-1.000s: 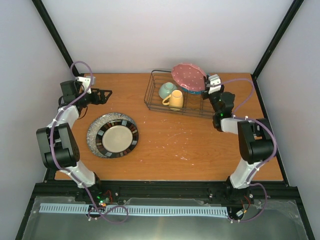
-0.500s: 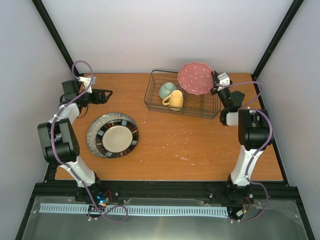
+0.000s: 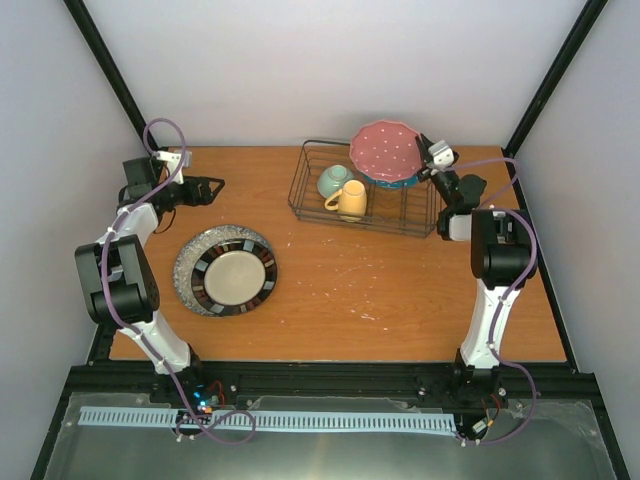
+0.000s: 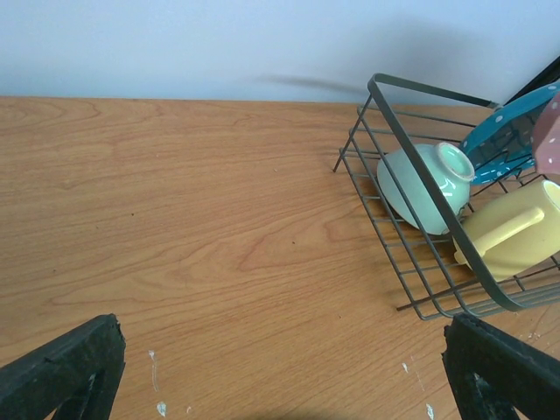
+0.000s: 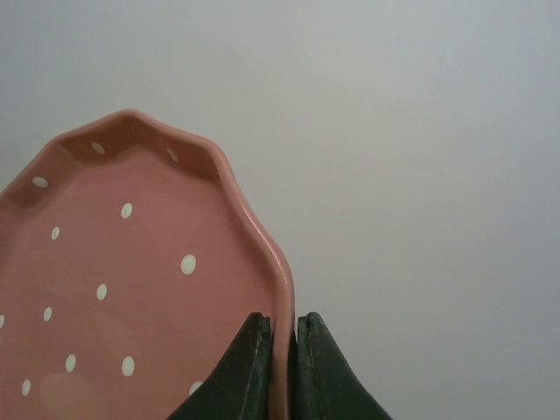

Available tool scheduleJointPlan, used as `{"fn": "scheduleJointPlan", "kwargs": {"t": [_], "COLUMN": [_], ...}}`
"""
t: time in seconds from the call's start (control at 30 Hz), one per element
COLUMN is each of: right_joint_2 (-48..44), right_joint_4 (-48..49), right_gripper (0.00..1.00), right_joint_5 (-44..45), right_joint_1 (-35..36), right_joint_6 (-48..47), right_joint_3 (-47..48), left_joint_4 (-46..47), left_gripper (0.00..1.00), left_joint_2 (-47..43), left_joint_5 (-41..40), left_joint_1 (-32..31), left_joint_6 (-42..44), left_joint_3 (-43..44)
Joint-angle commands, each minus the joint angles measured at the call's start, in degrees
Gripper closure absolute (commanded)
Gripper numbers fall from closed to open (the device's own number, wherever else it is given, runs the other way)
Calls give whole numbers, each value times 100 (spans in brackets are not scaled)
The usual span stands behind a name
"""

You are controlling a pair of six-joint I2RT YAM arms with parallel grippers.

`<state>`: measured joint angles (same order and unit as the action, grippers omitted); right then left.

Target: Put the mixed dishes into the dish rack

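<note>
"Top external view, item in hand?"
"Round pink white-dotted ceramic plate (image 3: 387,153), held nearly upright, right rim pinched by right fingers (image 5: 249,372), over the right end of the black wire dish rack (image 3: 300,190)."
"Other arm?"
"Idle: left fingers (image 4: 61,376) spread wide, empty, over the desk (image 3: 350,290), well apart from the rack; right arm nearer."

Left jaws spread wide, right jaws pinched

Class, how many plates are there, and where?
4. The pink white-dotted plate is pinched by the right gripper above the black wire rack; the teal white-dotted plate sits inside it; the dark-rimmed cream plate lies on the large grey speckled plate on the table.
</note>
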<state>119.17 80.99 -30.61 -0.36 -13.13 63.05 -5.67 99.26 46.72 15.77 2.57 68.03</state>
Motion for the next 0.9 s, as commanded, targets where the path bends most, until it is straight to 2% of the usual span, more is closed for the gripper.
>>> {"fn": "scheduleJointPlan", "kwargs": {"t": [0.0,0.4,0.67,0.87], "right_joint_2": [24,522,345,299], "right_joint_4": [904,753,828,780], "right_gripper": [97,97,97,97], "right_joint_5": [13,-126,-235,-357], "right_joint_1": [-23,-114,-215,-247], "right_joint_6": [-412,-806,-1280,-1618], "right_joint_3": [427,962,110,-154], "left_joint_4": [-176,-562,-412,-426], "left_gripper": [0,0,0,0], "left_joint_2": [115,362,614,680], "left_joint_5": [11,-65,80,104], "left_joint_1": [45,41,40,40], "left_joint_6": [187,397,284,326], "left_joint_3": [255,521,528,529]}}
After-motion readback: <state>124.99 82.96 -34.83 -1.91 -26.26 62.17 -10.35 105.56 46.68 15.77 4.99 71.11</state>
